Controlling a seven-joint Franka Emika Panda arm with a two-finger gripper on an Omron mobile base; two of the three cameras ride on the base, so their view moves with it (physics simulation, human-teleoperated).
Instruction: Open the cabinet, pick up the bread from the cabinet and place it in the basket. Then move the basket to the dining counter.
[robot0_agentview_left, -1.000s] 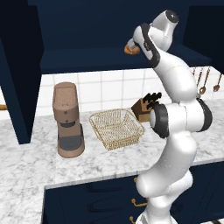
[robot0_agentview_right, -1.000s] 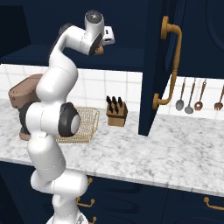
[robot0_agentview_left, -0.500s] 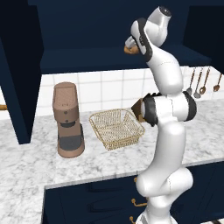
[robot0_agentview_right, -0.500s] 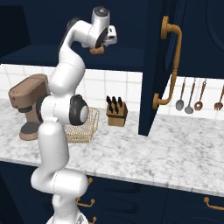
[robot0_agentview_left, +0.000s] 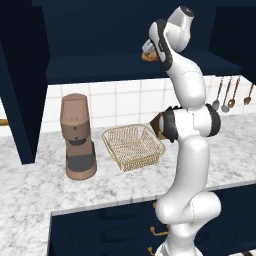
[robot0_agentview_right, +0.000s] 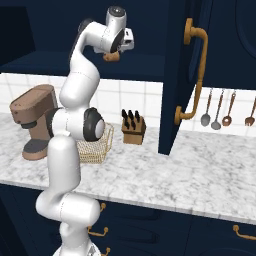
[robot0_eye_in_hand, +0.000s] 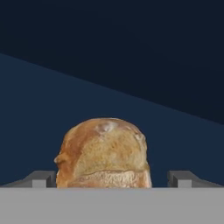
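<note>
Arm swung deeper into cabinet (robot0_agentview_right: 60, 55), open gripper (robot0_eye_in_hand: 112, 177) flanking bread (robot0_eye_in_hand: 104, 153)

A brown coffee machine (robot0_agentview_left: 77, 137) stands left of centre; a wooden knife block (robot0_agentview_right: 133, 128) and hanging metal utensils (robot0_agentview_right: 225, 110) sit at right.

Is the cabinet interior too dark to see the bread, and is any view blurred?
Hand view: bread sharp and well lit against the dark cabinet, between the open gripper tips. Left base view: shelf in deep shadow, bread mostly hidden by the arm. Right base view: slightly soft, no glare.
</note>
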